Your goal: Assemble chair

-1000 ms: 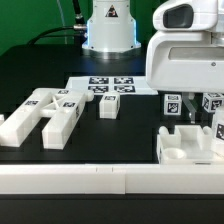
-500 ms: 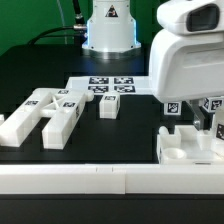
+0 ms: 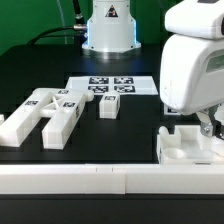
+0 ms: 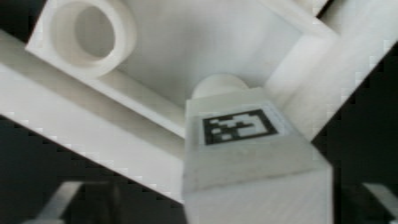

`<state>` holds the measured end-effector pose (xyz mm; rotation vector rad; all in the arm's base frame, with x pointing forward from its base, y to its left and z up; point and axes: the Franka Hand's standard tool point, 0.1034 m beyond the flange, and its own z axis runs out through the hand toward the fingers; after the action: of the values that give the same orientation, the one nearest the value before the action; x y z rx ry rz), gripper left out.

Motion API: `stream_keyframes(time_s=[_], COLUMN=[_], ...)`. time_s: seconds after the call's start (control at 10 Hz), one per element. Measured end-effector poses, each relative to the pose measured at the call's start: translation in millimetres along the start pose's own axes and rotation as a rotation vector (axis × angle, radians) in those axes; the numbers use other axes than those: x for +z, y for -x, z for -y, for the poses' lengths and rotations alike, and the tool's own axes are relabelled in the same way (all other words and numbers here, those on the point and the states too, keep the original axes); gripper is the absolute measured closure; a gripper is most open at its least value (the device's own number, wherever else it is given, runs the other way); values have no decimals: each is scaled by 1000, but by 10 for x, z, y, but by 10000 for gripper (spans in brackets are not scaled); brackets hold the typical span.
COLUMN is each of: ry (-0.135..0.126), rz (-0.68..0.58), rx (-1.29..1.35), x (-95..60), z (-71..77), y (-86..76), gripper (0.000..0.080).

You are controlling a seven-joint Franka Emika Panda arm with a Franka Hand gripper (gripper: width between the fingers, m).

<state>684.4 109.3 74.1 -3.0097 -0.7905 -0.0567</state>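
Hand (image 3: 210,128) low over the seat block (image 3: 180,150), jaws apart astride a tagged piece (image 4: 231,130), placed to grasp it.

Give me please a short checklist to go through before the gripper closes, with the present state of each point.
1. The gripper is down near the seat block, at the exterior view's right: ok.
2. The tagged piece lies between the fingers in the wrist view: ok.
3. Jaws apart, with a dark gap on each side of the piece: ok.
4. Piece centred between the fingers: cannot tell, since only the finger edges show.
5. The long bars and the small cube lie apart from the gripper: ok.
6. Firm grip on the piece: not ok, the jaws are not yet closed on it.
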Motion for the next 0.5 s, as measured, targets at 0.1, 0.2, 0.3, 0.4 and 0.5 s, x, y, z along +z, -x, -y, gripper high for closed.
stream_keyframes(time_s=[0.1,0.2,0.3,0.4,0.5], ry=[0,0,0,0,0], rz=[0,1,1,1,1], rx=[0,0,9,27,26], x=[2,3,6,8,10], z=[-1,-1,-1,-1,-1], y=[1,2,3,4,5], gripper=[402,402,510,510,510])
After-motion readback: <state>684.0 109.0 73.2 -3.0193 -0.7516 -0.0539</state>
